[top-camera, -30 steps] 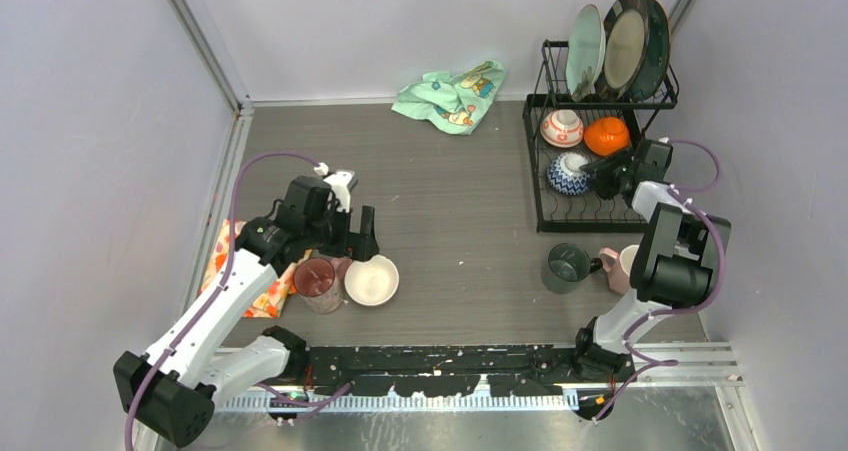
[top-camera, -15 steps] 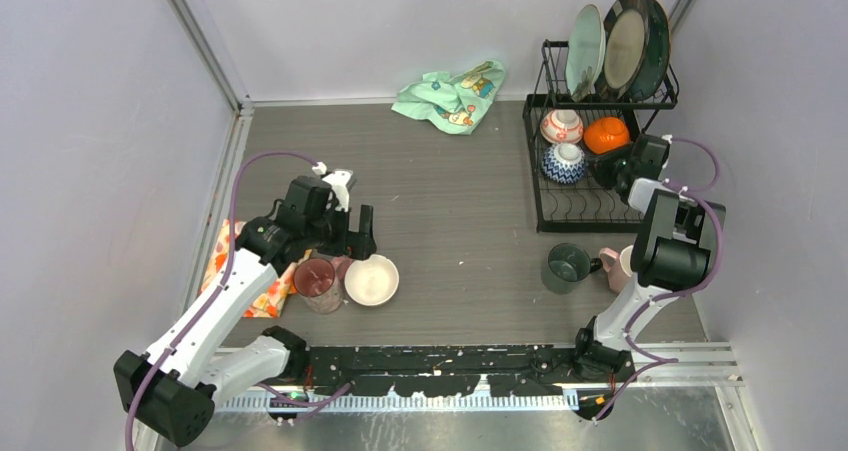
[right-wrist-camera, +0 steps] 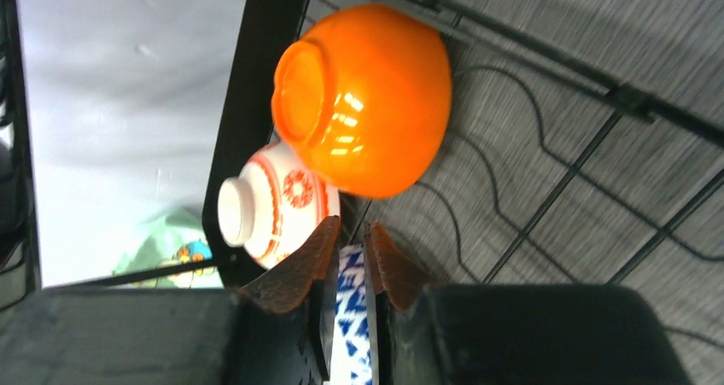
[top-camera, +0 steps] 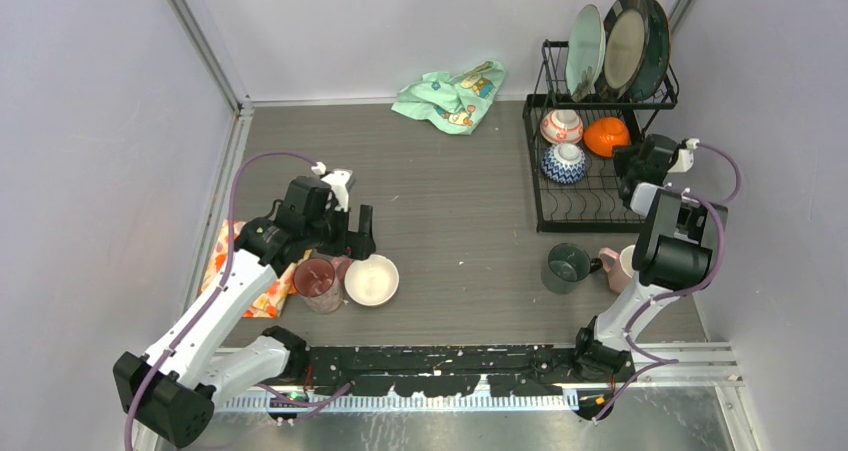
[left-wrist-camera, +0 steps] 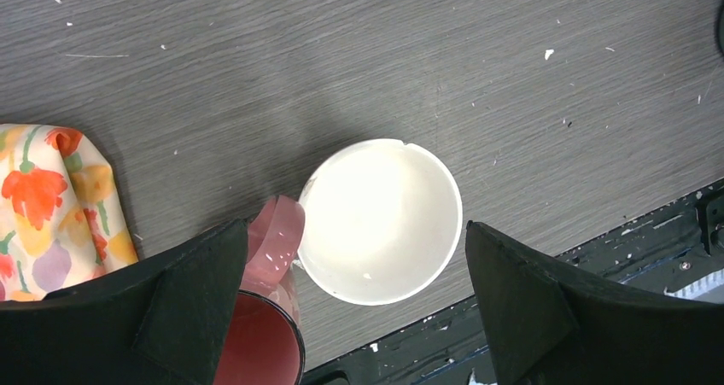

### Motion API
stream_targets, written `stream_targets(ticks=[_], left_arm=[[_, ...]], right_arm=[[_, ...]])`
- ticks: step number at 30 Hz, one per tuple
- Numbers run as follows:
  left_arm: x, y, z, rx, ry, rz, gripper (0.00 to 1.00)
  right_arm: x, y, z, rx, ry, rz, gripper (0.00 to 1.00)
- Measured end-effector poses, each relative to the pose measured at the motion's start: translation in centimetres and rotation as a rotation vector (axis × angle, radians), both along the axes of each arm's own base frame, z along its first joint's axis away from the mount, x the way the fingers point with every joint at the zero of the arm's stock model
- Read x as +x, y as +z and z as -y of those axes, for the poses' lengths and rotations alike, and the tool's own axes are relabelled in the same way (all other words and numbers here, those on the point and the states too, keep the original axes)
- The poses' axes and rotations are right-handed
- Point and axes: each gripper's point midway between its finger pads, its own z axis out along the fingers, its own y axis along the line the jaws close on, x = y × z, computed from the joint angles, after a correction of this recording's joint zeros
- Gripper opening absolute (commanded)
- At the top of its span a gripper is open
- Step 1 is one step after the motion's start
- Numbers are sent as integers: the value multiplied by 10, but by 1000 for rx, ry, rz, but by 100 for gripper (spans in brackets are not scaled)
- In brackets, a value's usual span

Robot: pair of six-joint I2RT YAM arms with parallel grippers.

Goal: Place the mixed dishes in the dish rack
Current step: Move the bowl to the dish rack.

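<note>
The left gripper [left-wrist-camera: 357,231] hangs with its jaws wide open over the white bowl [left-wrist-camera: 380,221]. The bowl sits on the table [top-camera: 450,201], with a pink cup [left-wrist-camera: 260,351] touching its rim at 8 o'clock. I judge the step in hand to be adjusting the orange bowl in the rack with the right gripper. The next move calls for the right gripper to push the orange bowl into place, while the white bowl stays on the table. The right gripper [right-wrist-camera: 351,227] is in the rack's lower basket, at 3 o'clock of the blue bowl [top-camera: 565,161]. Its jaws are drawn almost together and seem to hold nothing. A green cup [top-camera: 568,267] and a pale pink cup [top-camera: 620,266] wait on the table at the rack's 6 o'clock.
</note>
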Motion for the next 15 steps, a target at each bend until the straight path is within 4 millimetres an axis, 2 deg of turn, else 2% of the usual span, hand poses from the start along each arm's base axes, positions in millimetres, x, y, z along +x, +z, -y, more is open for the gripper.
stream_targets(ticks=[9, 12, 15], left_arm=[[5, -1, -9, 39, 40, 16, 100], [7, -4, -20, 86, 82, 24, 100], [9, -4, -30, 124, 120, 38, 100]], right_arm=[[26, -45, 19, 49, -77, 28, 19], [37, -46, 23, 60, -87, 54, 19], [49, -36, 26, 58, -93, 98, 19]])
